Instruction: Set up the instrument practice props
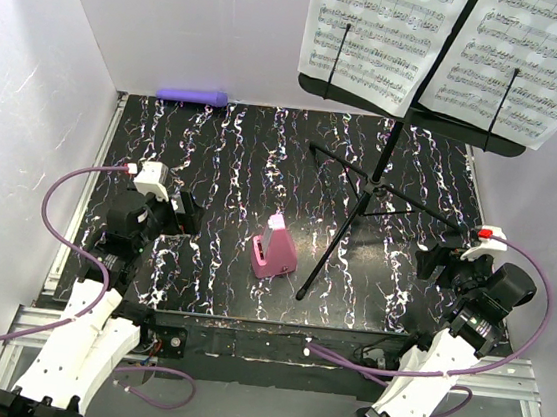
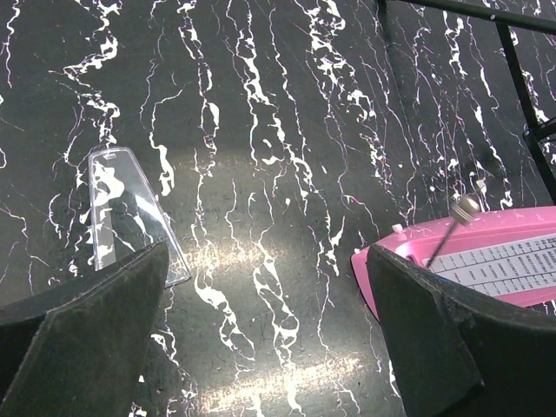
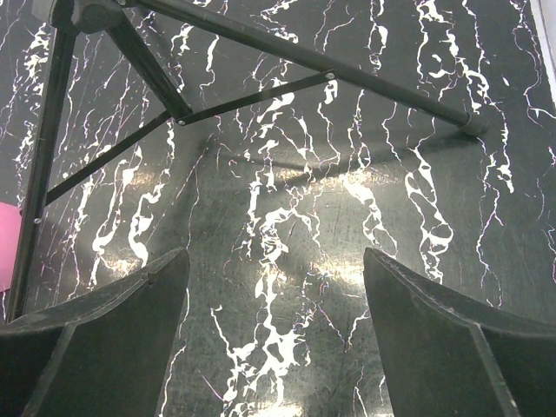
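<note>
1. Grippers nearest: the left gripper point(image 2: 268, 261) and the right gripper point(image 3: 276, 254) both gape wide with dark wedge-shaped fingers, grasping nothing, over the black white-veined table point(image 1: 223, 162).
2. A pink pyramid metronome point(image 1: 275, 253) stands mid-table, its thin pendulum rod bare; a clear plastic cover point(image 2: 130, 208) lies flat, apart from it.
3. The black music stand point(image 1: 377, 180) rises behind on slim tube legs.
4. Two white printed pages point(image 1: 379, 34) rest on its desk.
5. A purple cylinder point(image 1: 193, 95) lies along the far wall.

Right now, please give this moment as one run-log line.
left hand open, empty | right hand open, empty | music stand upright, sheet-music pages on it | metronome upright | clear cover lying flat
</note>
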Robot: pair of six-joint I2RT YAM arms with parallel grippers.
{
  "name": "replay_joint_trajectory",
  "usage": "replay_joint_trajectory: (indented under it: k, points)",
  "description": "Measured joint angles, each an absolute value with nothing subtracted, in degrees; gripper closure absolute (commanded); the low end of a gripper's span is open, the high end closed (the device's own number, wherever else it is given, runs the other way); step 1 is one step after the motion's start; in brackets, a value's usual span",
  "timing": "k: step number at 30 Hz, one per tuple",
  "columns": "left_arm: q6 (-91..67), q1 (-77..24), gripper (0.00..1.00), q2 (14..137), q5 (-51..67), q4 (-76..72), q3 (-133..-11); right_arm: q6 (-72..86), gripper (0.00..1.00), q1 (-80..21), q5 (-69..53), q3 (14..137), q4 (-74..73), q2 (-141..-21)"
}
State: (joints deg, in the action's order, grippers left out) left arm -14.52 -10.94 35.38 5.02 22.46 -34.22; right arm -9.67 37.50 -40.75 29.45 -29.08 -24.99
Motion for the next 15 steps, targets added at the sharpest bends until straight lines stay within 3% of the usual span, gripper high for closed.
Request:
replay_joint_trajectory:
  k: [15]
  points:
    - [-14.52,-11.73,0.02,35.00,4.78,22.72,-34.22,-10.50,0.11,37.50,-40.77,29.45,-29.91,-24.77]
